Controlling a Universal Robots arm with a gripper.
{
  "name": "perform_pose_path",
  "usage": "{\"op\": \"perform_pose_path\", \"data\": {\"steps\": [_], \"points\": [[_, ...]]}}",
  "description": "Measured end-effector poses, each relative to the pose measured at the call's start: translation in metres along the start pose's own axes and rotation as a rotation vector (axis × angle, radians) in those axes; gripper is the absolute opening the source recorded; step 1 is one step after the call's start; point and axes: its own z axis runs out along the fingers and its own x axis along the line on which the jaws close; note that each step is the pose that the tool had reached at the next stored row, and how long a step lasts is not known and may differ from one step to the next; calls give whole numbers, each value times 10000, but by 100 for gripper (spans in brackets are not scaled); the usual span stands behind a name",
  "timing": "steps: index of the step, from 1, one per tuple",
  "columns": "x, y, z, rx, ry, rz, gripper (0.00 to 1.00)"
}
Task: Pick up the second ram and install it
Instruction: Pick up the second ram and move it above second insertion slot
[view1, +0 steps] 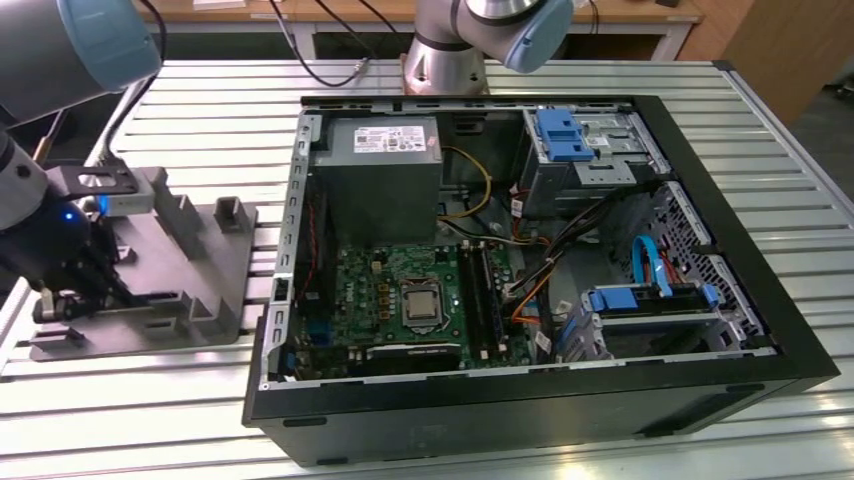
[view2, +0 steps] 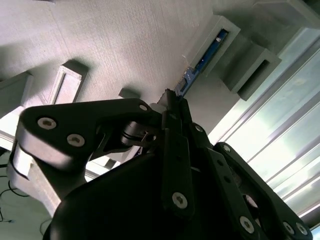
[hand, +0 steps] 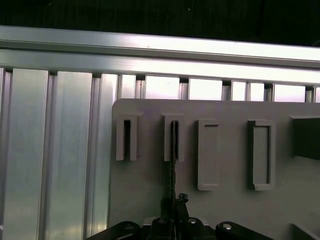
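The second ram is a thin bluish board standing on edge in a slot of the grey fixture tray. In the first wrist view the second ram shows edge-on as a dark line running from the fingertips into a slot holder of the tray. My gripper is shut on the near end of the stick, low over the tray. In the exterior view my gripper is at the left, over the tray's front part. The gripper has its fingers pressed together around the stick.
An open computer case lies to the exterior view's right of the tray, with the green motherboard and its long black slot rails exposed. Everything rests on a slatted aluminium table. A second arm's base stands behind the case.
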Motion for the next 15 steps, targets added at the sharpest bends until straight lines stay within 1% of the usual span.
{"op": "perform_pose_path", "data": {"steps": [4, 15], "points": [[-1, 0, -49, 0, -15, 0, 14], [-7, -1, -181, 0, -25, 0, 14]]}}
